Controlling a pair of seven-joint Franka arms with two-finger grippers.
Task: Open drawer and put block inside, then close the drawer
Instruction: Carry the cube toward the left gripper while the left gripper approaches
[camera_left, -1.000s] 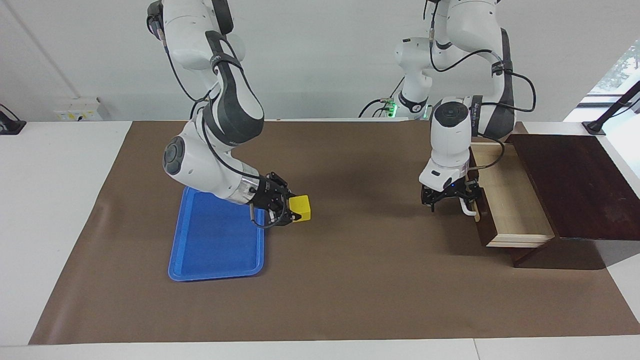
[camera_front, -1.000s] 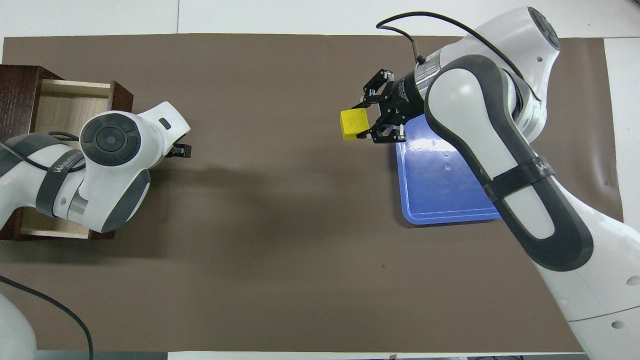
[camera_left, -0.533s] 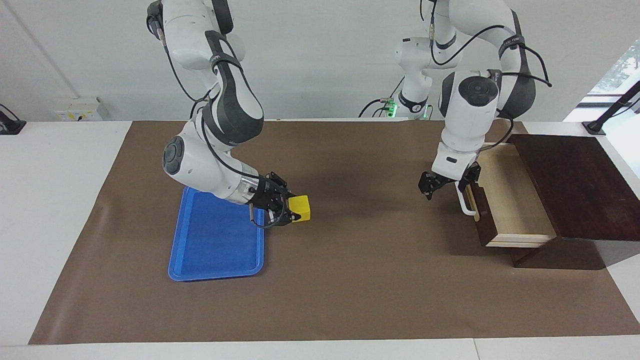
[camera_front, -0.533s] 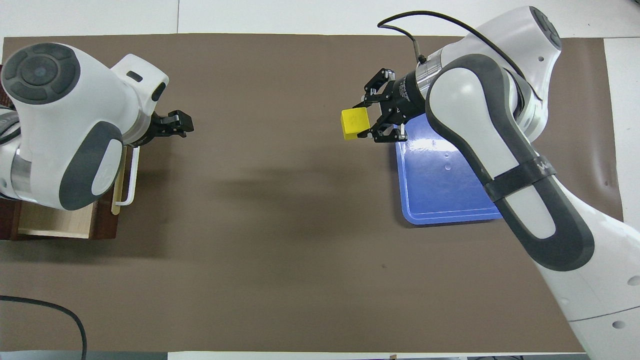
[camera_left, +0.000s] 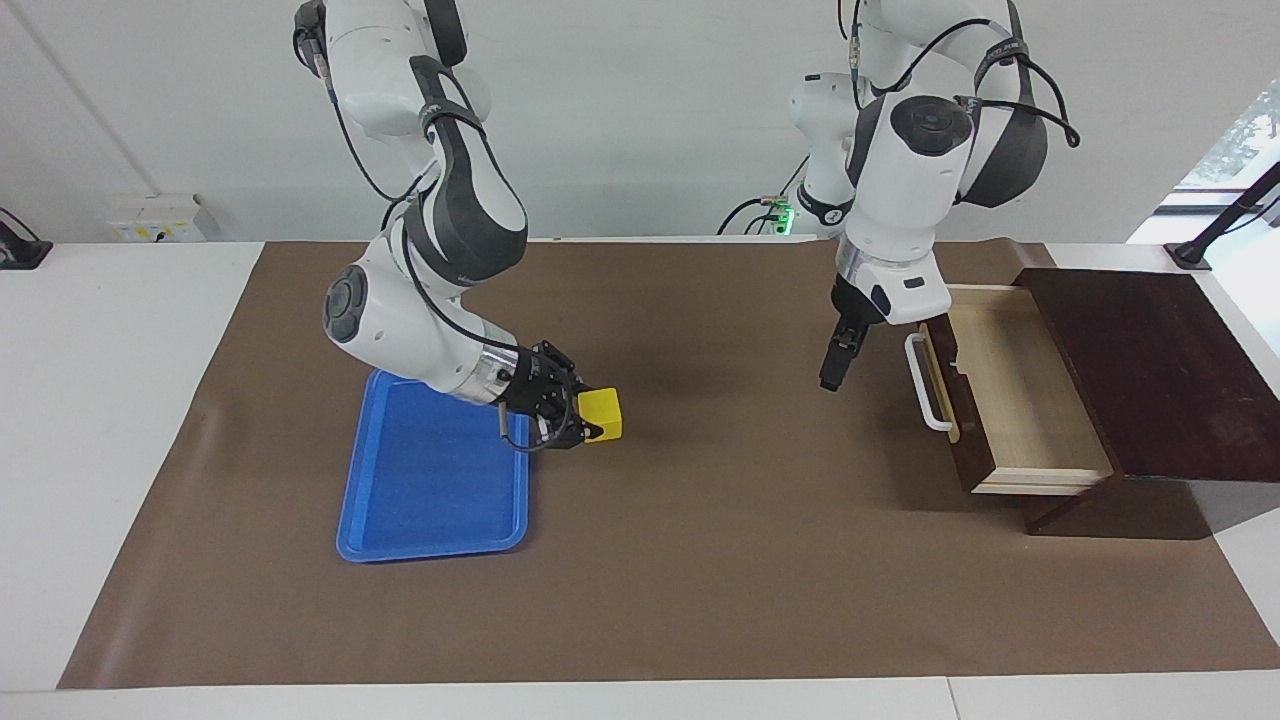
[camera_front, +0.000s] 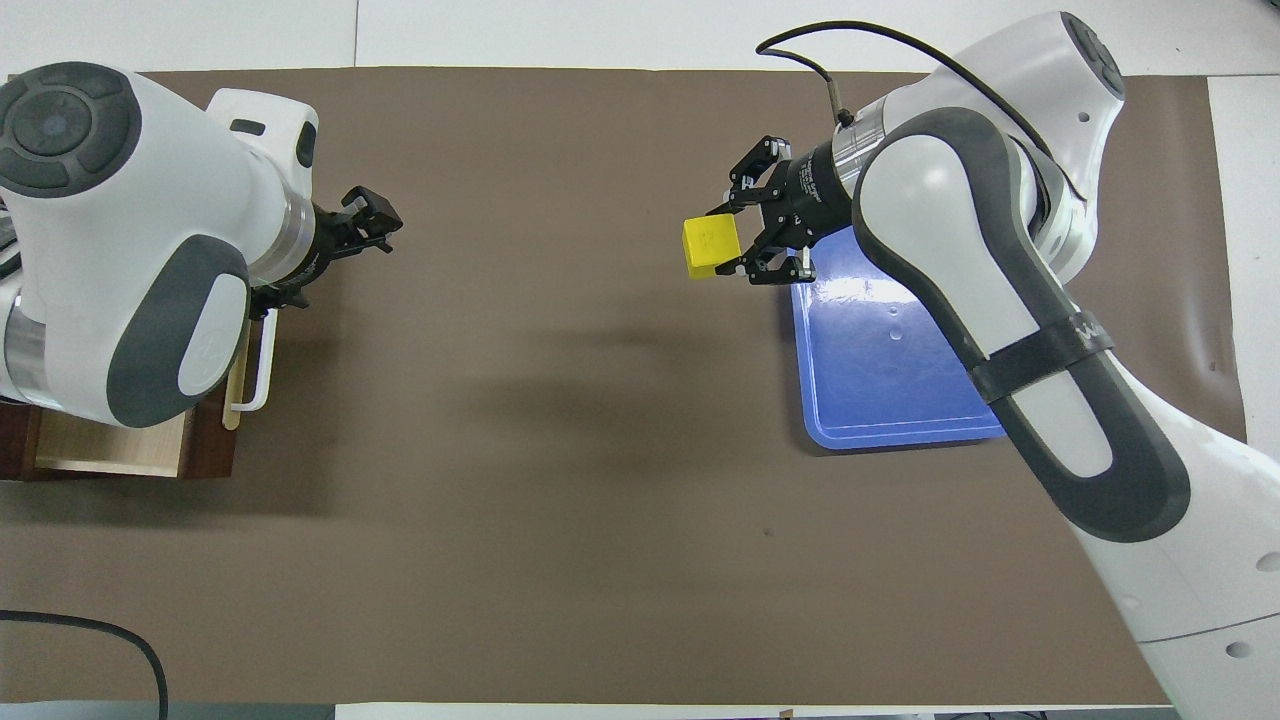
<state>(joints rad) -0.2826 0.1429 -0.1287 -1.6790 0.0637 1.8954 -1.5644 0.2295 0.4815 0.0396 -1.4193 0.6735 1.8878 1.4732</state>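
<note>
Beside the blue tray (camera_left: 430, 480), the right hand (camera_left: 580, 420) grips the bright yellow cube-shaped block (camera_left: 602, 414).

The block (camera_left: 601, 415) sits just beside the tray (camera_left: 430, 480) (drawer (camera_left: 1010, 400) well apart, pulled out).

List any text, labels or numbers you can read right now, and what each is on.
Nothing can be read.
White lettering on the right arm's black strap: too small to read.
Faint mark on top of the yellow block: too faint to read.
</note>
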